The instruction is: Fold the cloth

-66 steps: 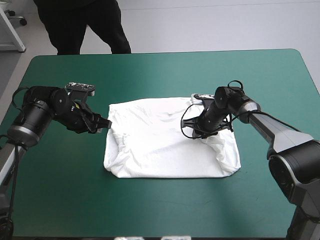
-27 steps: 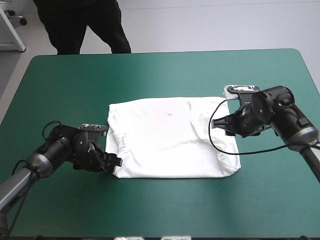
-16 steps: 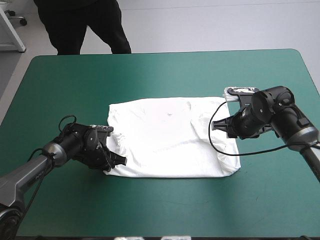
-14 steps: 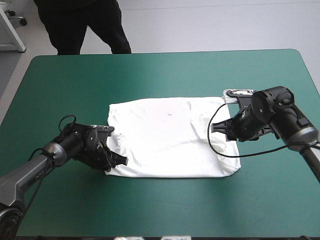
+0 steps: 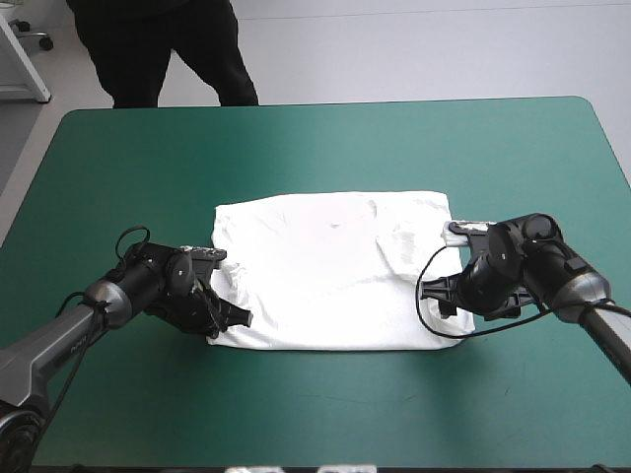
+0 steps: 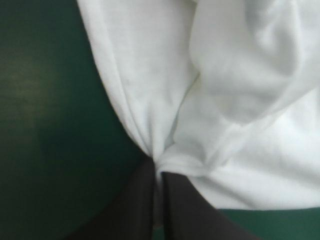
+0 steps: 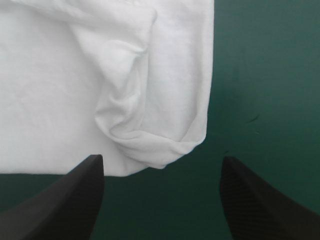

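Note:
The white T-shirt (image 5: 325, 276) lies as a folded rectangle in the middle of the teal-green table. My left gripper (image 5: 240, 317) sits low at the shirt's near left corner, shut on the T-shirt: the left wrist view shows the black fingers (image 6: 175, 205) pinching a gathered fold of the T-shirt (image 6: 225, 100). My right gripper (image 5: 441, 297) hovers at the near right corner, open. In the right wrist view its fingers (image 7: 75, 192) stand wide apart, with the rounded corner of the T-shirt (image 7: 150, 135) just ahead of them and only teal-green cover in the gap.
Bare teal-green cover (image 5: 325, 138) surrounds the shirt on all sides, wide toward the far edge and the near edge (image 5: 325, 414).
My left gripper moved in to the near left corner and shut on the cloth. The right gripper came down along the shirt's right edge toward the near right corner and opened wider.

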Robot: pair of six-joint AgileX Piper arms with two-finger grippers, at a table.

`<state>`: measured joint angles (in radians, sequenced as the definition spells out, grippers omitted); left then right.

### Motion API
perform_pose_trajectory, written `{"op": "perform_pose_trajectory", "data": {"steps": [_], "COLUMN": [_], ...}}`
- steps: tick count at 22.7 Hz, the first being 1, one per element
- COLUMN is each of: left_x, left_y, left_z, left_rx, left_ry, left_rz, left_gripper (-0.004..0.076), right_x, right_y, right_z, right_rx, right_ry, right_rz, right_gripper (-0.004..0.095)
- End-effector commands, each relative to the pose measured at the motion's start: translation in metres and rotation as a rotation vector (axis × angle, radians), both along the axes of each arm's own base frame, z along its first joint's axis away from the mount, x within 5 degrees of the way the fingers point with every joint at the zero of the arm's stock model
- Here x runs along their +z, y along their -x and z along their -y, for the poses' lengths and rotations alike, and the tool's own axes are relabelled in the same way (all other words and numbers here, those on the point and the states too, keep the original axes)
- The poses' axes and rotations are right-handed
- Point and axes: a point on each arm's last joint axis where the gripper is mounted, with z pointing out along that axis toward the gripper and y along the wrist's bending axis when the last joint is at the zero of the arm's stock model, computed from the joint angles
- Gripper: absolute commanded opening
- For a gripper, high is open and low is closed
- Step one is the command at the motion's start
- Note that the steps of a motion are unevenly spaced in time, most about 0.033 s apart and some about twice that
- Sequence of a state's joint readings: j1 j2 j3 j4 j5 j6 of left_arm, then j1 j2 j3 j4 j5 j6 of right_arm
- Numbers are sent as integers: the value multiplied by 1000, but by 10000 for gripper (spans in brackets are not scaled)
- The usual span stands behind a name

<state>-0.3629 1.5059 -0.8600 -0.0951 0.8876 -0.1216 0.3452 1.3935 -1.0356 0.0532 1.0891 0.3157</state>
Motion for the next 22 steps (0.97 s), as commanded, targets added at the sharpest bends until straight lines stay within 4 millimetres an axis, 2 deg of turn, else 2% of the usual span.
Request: {"op": "perform_pose_trajectory", "data": {"steps": [1,4,5,7,12,13,14,17,22], "left_x": [-3,-3,-3,-3,-3,-3,-3,-1,18], "left_y": [-2,-2,-2,-2,-2,-2,-2,-3,-6], "left_z": [3,3,3,3,3,3,3,2,1], "left_rx": [-17,-17,-17,-17,-25,-25,-25,-23,-43], "left_ry": [10,11,11,11,9,10,10,11,-4], "left_rz": [23,24,25,25,26,28,28,32,71], "left_gripper": [-9,-9,-9,-9,-9,-9,-9,-9,-9], "right_x": [-3,-15,-25,-35,-62,-66,-67,-61,-37], "right_y": [-1,-1,-1,-2,-9,-10,-9,-6,0], "right_z": [3,5,6,5,-1,-4,-6,-14,-6], "right_rx": [-33,-50,-49,-48,-59,-59,-53,-13,-15], "right_ry": [-17,-11,13,22,11,-14,-26,-124,-88], "right_rz": [99,104,76,53,-36,-57,-69,-87,-9], "right_gripper": [624,587,539,509,490,457,398,-19,-17]}}
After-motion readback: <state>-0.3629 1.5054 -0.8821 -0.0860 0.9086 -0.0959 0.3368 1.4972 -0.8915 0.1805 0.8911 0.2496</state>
